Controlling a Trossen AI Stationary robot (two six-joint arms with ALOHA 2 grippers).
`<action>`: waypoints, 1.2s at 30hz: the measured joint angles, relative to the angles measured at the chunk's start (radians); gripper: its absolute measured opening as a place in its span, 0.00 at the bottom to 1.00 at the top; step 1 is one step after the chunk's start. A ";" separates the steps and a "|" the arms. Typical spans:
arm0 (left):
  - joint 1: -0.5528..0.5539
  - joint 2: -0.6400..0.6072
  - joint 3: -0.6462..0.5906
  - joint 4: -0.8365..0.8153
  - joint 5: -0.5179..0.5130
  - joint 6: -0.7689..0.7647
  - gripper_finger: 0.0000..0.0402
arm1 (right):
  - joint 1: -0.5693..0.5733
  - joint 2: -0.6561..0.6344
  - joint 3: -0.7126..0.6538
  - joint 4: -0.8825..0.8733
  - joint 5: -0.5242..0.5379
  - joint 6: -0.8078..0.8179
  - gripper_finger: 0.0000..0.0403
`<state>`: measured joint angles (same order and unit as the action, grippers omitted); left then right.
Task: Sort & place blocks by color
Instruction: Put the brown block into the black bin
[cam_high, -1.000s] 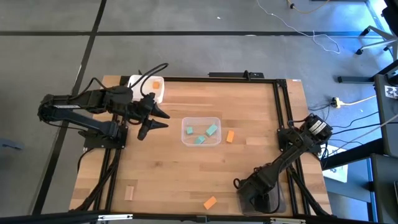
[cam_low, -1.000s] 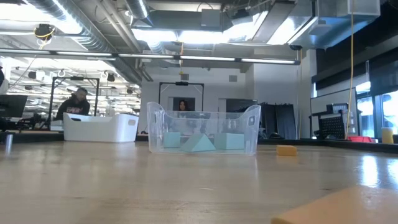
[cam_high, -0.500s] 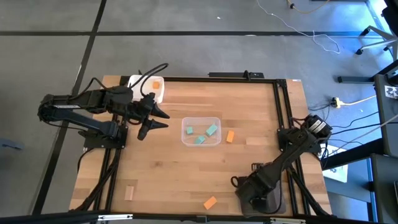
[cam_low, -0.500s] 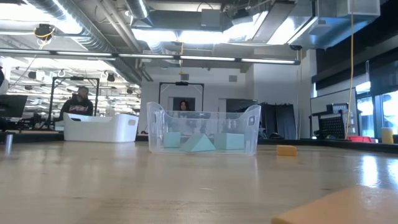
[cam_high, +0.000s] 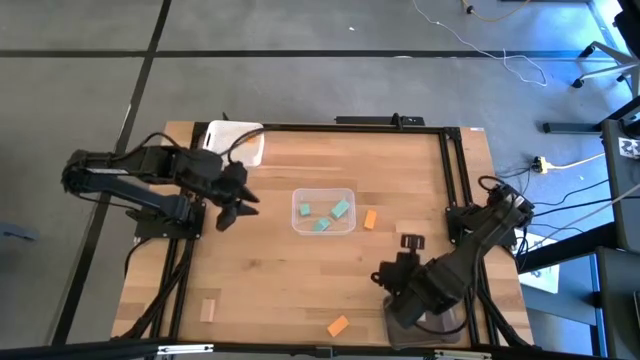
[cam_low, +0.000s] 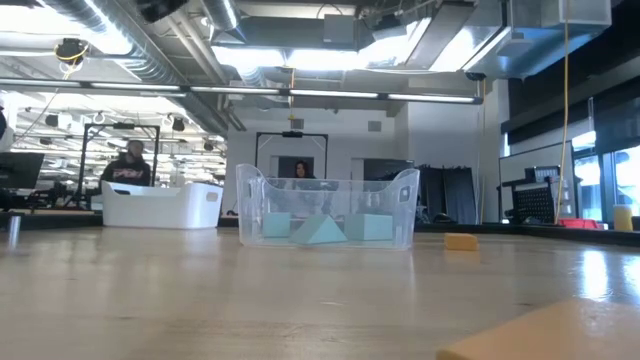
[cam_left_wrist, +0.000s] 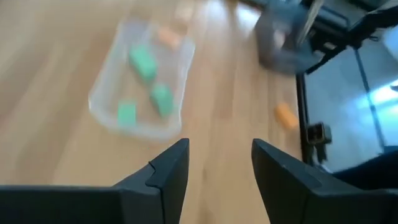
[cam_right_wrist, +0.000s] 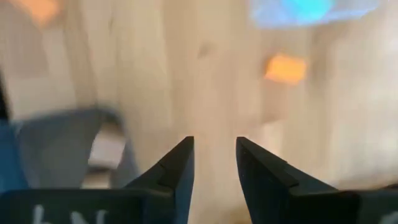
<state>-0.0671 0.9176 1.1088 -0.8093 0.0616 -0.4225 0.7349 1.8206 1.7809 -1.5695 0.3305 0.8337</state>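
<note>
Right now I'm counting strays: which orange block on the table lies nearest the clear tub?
The orange block just right of the clear tub, almost against its wall. The other orange block lies far off at the near edge.

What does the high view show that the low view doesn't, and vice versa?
High view only: both arms, the left pincer open beside the white tub, the right pincer near the dark grey tub, a pale tan wood block and an orange block near the table's front edge. Low view only: the room behind, with a person. Both: clear plastic tub holding teal-green blocks, orange block beside it, white tub.
</note>
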 joint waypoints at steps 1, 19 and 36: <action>-0.012 0.000 0.000 -0.032 0.000 -0.055 0.41 | 0.000 0.000 0.024 -0.008 0.047 0.001 0.30; -0.551 0.213 0.000 -0.288 -0.033 -1.263 0.41 | -0.071 -0.001 0.338 -0.002 0.555 -0.316 0.30; -0.956 0.592 0.000 -0.231 -0.018 -1.917 0.41 | -0.118 -0.001 0.460 -0.002 0.552 -0.453 0.30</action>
<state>-1.0233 1.5092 1.1084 -1.0398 0.0433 -2.3396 0.6170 1.8194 2.2414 -1.5711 0.8822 0.3804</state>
